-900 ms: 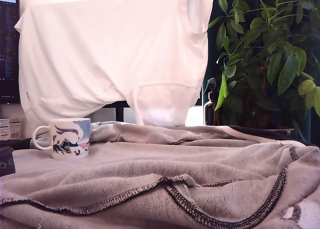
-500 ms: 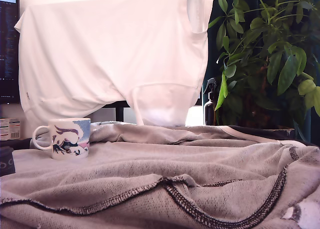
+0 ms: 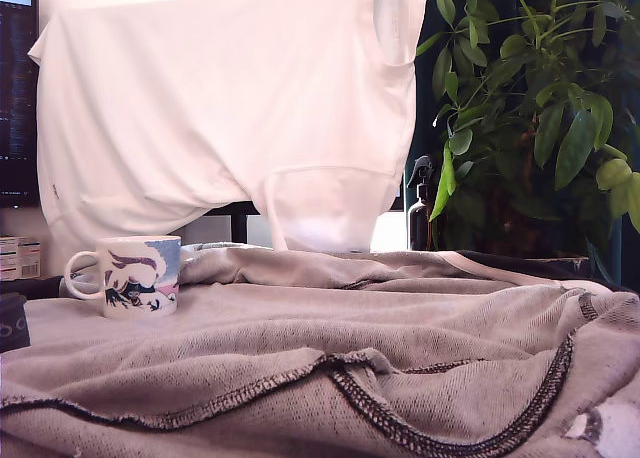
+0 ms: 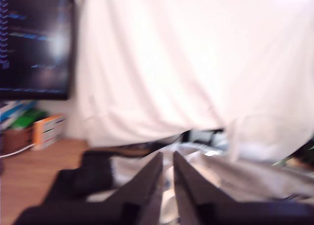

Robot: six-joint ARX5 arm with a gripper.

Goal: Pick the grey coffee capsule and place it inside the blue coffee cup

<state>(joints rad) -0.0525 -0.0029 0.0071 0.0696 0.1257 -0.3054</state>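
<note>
in the exterior view the blue coffee cup [image 3: 138, 275] stands upright on the grey cloth [image 3: 330, 358]. no arm shows, and no grey capsule.

in the blurry wrist view the gripper [image 4: 167, 161] shows only a thin gap between its jaws, nearly closed, holding nothing. the cup is not seen from there, so i cannot tell which way it lies.

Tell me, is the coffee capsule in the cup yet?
Can't tell. The blue coffee cup stands upright on the grey blanket, but its inside is hidden, and no grey capsule shows in either view. In the blurry wrist view the gripper has its jaws nearly together with nothing visible between them. If the capsule isn't already inside, finding, grabbing and dropping it in are all left.
</note>
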